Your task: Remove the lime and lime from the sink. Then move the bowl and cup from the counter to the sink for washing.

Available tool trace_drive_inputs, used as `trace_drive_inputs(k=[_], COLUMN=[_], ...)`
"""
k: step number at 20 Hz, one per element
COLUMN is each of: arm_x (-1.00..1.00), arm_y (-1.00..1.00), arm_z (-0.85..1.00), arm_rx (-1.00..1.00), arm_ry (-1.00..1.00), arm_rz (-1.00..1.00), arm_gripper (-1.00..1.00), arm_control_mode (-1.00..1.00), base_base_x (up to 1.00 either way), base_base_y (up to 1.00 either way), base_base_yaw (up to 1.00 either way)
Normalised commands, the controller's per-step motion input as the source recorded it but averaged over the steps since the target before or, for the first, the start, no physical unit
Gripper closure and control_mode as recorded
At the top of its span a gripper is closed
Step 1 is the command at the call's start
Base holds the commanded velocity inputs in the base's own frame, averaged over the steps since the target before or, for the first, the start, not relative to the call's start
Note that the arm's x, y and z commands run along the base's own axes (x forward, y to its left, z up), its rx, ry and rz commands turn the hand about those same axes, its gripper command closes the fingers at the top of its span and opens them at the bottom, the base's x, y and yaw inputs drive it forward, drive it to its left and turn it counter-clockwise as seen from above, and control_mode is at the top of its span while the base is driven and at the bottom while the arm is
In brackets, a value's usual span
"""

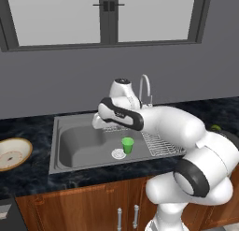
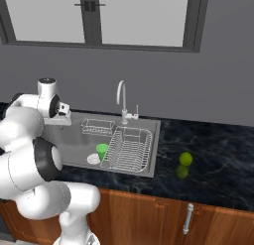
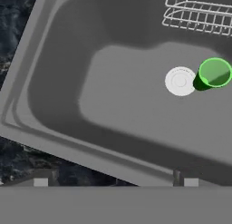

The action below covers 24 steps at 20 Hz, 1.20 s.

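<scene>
The green cup stands upright in the sink, right beside the white drain. My gripper hovers open and empty over the basin's front left part, well away from the cup. The bowl rests on the counter left of the sink. A brighter lime and a darker lime lie on the counter to the sink's right; one lime peeks out behind my arm.
A wire dish rack fills the sink's right side, with a small wire basket at the back. The curved faucet rises behind the basin. A window spans the wall above.
</scene>
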Motion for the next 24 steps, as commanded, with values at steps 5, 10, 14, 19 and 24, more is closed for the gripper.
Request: trace_drive_inputs(k=[5,10,14,19,24], arm_x=[-0.23,-0.20,-0.16,-0.07,0.00], arm_y=[0.31,0.35,0.40,0.41,0.44], arm_z=[0.20,0.18,0.03,0.00,0.00], arm_rx=[0.00,0.00,0.06,0.06,0.02], arm_ry=[0.05,0.04,0.02,0.01,0.00], arm_rz=[0.00,0.00,0.00,0.00,-0.01], arm_gripper=[-1.00,-1.00,-1.00,-1.00,-1.00], arm_control_mode=[-1.00,-1.00,-1.00,-1.00,-1.00], base_base_x=[0.00,0.00,0.00,0.00,0.00], base_base_y=[0.00,0.00,0.00,0.00,0.00], base_base_yaw=[0.00,0.00,0.00,0.00,0.00])
